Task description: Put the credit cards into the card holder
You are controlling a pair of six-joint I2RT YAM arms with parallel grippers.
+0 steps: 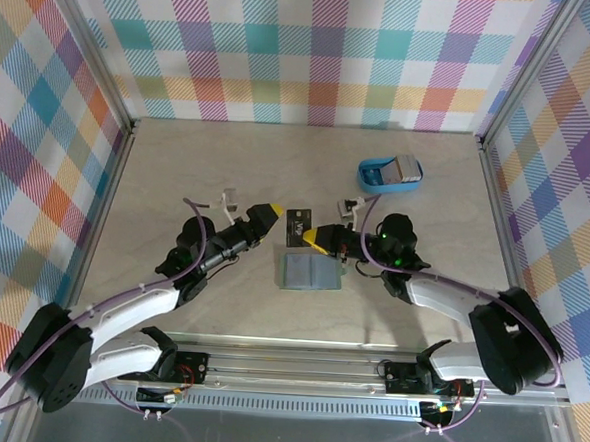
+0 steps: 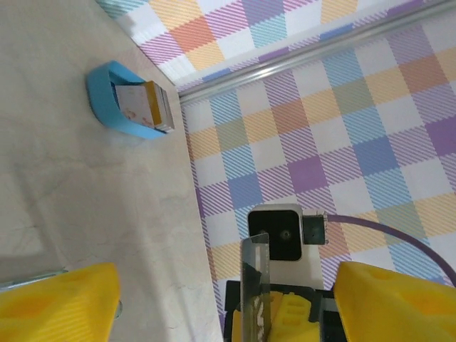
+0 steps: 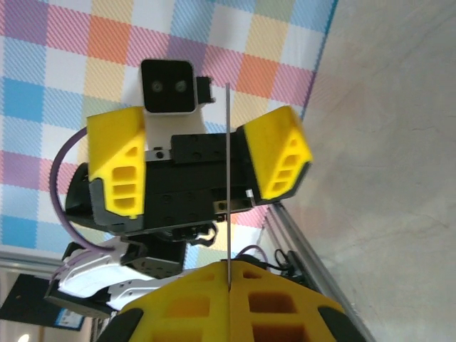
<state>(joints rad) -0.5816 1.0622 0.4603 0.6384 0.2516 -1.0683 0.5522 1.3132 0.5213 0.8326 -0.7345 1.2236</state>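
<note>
Editor: Grip first. Which arm has the credit card (image 1: 298, 226)?

Photographer: Right gripper (image 1: 317, 240). Its yellow jaws are pressed together on one edge of the card, pinching it just behind the card holder (image 1: 310, 273), toward the far wall. The card's dark face is turned up to the overhead camera. From the right wrist it shows edge-on, a thin line rising out of the closed fingers.

Editor: And the left arm?

Photographer: Left gripper (image 1: 264, 216) sits behind the holder's left corner, facing the right one across the card. Its jaws stand spread wide. The card's free edge lies between the two yellow fingers, closer to one of them, and nothing is clamped.

Editor: Pose of the arms?

Photographer: The left arm stretches diagonally from its base, on the near left of the holder, with forearm and wrist in one long line toward the card. The right arm is folded tighter, its elbow out to the holder's right and its wrist turned inward, so both grippers meet nose to nose just behind the holder.

Editor: Where is everything else?

Photographer: The holder lies flat on the table (image 1: 178, 164), nearer the bases than either gripper. More cards (image 1: 406, 168) stand in a blue tray (image 1: 370, 176), well behind the holder and to its right.
</note>
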